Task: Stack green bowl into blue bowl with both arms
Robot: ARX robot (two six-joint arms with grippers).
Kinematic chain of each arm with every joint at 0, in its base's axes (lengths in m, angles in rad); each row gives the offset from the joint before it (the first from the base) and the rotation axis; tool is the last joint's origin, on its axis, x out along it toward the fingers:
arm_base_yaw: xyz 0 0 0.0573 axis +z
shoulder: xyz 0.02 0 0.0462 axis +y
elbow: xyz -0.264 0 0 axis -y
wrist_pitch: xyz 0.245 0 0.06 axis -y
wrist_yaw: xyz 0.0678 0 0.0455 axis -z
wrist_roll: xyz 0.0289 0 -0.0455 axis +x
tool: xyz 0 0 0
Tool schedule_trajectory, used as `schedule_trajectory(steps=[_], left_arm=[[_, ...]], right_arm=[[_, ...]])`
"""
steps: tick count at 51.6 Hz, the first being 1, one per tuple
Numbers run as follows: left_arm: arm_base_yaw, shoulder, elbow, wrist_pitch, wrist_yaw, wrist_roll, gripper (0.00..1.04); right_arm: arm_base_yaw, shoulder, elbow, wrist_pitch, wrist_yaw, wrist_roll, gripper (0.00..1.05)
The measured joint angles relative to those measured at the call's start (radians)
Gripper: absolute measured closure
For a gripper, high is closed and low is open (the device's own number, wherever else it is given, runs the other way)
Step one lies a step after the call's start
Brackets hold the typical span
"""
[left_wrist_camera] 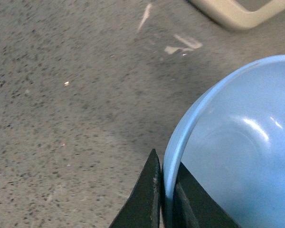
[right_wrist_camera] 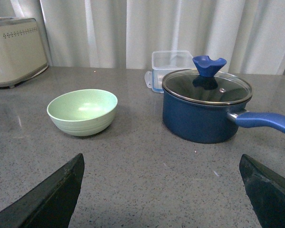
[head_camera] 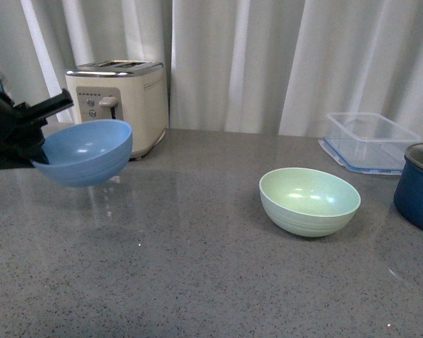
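My left pincer point(head_camera: 41, 144) was clamped on the rim of the blue bowl point(head_camera: 84, 151). My left wrist camera showed it plainly: one dark finger point(left_wrist_camera: 149, 199) outside the wall, the other inside, and the pale blue rim point(left_wrist_camera: 180, 137) pinched between them. I held that bowl at the nine o'clock side of the grey speckled countertop point(head_camera: 197, 267). It was a little tilted and, as far as I could judge, just clear of the surface, with a soft shadow under it. The cream toaster point(head_camera: 123, 98) stood close behind it, at about one o'clock from the bowl, against the white curtain point(head_camera: 268, 56).

The green bowl point(head_camera: 309, 201) sat upright on the counter at about three o'clock from the blue one, well apart from it and empty. A clear plastic container point(head_camera: 370, 141) lay at one o'clock from the green bowl, and the navy pot point(head_camera: 419, 186) at three o'clock, near it but not touching.

My right pincer point(right_wrist_camera: 161, 199) was spread wide and held nothing, and its two dark fingertips point(right_wrist_camera: 52, 194) showed low at either side of the right wrist camera's picture. Ahead of it were the green bowl point(right_wrist_camera: 82, 111) and the pot point(right_wrist_camera: 204, 111), which wore a glass lid with a blue knob point(right_wrist_camera: 209, 66).
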Motion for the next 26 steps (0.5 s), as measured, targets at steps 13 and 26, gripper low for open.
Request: schedule_trajectory(steps=[13,26], left_arm=[[-0.124,-0.024,0.079,-0.013,0.002,-0.002,1.01],[-0.227,0.036,0.146,-0.03,-0.041,0.001,1.01]], right_arm=[[0.0,0.0,0.0,0.0,0.0,0.0,0.1],[0.0,0.0,0.0,0.0,0.0,0.0,0.1]])
